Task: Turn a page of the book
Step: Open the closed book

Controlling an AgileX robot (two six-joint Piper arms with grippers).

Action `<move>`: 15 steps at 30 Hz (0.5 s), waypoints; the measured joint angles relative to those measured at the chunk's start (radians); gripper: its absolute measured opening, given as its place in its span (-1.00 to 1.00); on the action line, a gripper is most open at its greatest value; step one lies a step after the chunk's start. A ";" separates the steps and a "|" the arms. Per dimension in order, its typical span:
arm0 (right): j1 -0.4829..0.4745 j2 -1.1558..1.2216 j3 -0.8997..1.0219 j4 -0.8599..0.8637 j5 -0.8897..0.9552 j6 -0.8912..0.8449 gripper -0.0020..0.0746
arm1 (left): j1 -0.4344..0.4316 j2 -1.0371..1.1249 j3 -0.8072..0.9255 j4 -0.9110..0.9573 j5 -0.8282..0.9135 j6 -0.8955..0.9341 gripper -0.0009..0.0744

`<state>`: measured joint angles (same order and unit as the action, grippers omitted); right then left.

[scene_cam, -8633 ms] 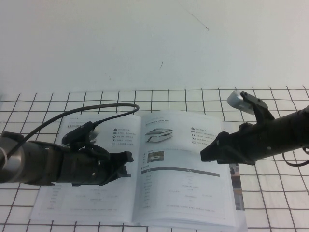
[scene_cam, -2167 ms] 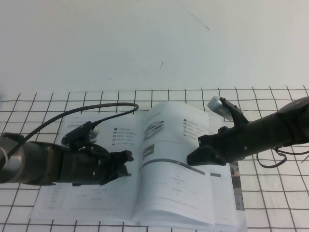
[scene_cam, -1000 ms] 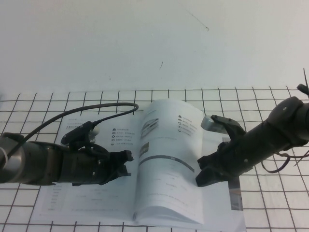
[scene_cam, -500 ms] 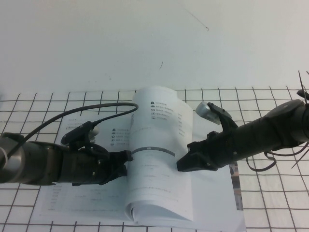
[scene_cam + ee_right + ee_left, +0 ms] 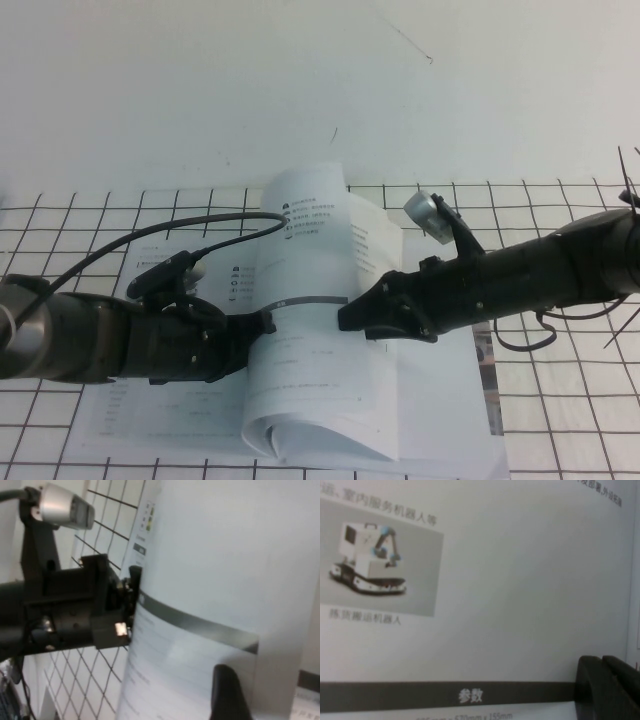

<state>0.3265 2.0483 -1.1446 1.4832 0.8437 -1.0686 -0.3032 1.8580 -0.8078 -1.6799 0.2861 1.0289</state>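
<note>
1. Looking down from the high view, I see the book [image 5: 180, 420] lying open on the gridded table [image 5: 560, 440], around 6 o'clock in the frame.
2. The page [image 5: 320, 300] stands lifted and bowed over the spine near centre, its dark grey bar facing me and its lower part curling at 6 o'clock.
3. My right end effector [image 5: 352, 318] reaches in from 3 o'clock, its tip against the page's right edge at the grey bar; I cannot tell whether its fingers are apart or gripping.
4. My left end effector [image 5: 262, 330] comes in from 9 o'clock, low over the left-hand leaf, its tip just beside the raised page; I cannot tell its finger state either.
5. A black cable [image 5: 160, 235] arcs above the left arm toward 11 o'clock.
</note>
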 joint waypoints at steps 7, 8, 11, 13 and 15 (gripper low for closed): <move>0.000 0.000 0.000 0.073 0.122 -0.041 0.05 | 0.000 0.000 0.000 0.002 0.000 0.000 -0.99; 0.000 0.000 0.000 0.075 0.132 -0.041 0.05 | 0.000 0.000 0.000 0.002 0.000 0.000 -0.99; 0.002 0.000 0.000 0.078 0.154 -0.045 0.05 | 0.000 0.000 0.000 0.002 0.000 0.000 -0.99; 0.002 0.000 0.000 0.080 0.161 -0.045 0.05 | 0.000 0.000 0.000 0.002 0.000 0.000 -0.99; 0.002 0.000 0.000 0.080 0.167 -0.045 0.05 | 0.000 0.000 0.000 0.002 0.000 0.000 -0.99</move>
<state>0.3281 2.0483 -1.1446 1.5630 1.0109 -1.1133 -0.3032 1.8580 -0.8078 -1.6780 0.2861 1.0289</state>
